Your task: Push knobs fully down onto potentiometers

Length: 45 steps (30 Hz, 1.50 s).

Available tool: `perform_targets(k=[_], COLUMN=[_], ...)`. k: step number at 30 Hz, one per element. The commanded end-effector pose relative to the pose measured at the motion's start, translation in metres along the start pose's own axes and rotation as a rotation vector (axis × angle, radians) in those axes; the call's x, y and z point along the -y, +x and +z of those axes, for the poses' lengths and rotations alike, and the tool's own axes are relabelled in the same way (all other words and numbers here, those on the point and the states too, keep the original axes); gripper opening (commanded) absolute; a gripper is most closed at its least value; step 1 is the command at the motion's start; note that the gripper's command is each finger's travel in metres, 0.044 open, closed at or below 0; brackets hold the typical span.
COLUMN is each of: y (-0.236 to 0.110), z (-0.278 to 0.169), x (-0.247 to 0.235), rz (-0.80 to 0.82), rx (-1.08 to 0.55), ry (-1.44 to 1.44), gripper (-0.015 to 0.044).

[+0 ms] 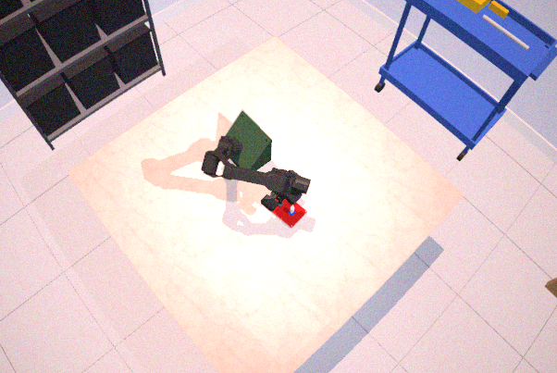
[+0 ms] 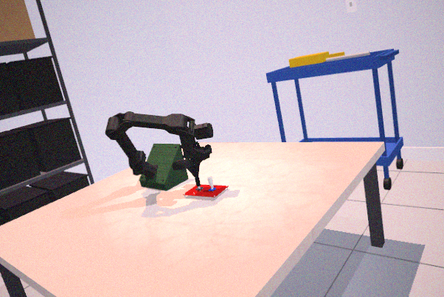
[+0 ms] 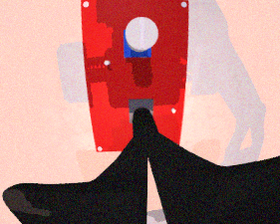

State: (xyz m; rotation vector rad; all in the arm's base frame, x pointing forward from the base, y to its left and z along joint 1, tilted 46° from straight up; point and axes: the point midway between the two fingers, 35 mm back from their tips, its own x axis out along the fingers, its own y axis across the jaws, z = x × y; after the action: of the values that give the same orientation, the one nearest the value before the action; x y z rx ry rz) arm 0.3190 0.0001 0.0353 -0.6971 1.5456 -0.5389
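Note:
The red circuit board (image 1: 292,222) (image 2: 217,191) (image 3: 161,94) stands low on the table. A white knob (image 1: 291,208) (image 2: 210,182) (image 3: 141,33) stands tall over the blue potentiometer (image 1: 291,214) (image 2: 212,189) (image 3: 138,55), tilted slightly in the exterior view. My gripper (image 2: 198,186) (image 3: 144,133) is shut, with its joined tips pointing down on or just over the grey potentiometer (image 3: 140,104). The tips hide most of that potentiometer and its knob; only a light grey edge shows beside them in the wrist view. Whether that knob touches its potentiometer cannot be seen.
A green wedge-shaped block (image 1: 250,140) (image 2: 162,166) stands beside the arm's base, behind the board. The tall white knob is close to the gripper's tips. A blue cart (image 1: 439,80) (image 2: 332,68) and a dark shelf (image 1: 159,54) (image 2: 60,74) stand beyond the table.

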Motion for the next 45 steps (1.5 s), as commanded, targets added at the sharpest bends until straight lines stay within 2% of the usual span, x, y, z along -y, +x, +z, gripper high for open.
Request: perform_targets(k=[1, 45], y=[0.0019, 0.0075], z=[0.0002, 0.0002], x=[0.0006, 0.0006], rz=[-0.003, -0.003], rx=[-0.001, -0.001], ry=[-0.003, -0.003], gripper=[0.0, 0.0])
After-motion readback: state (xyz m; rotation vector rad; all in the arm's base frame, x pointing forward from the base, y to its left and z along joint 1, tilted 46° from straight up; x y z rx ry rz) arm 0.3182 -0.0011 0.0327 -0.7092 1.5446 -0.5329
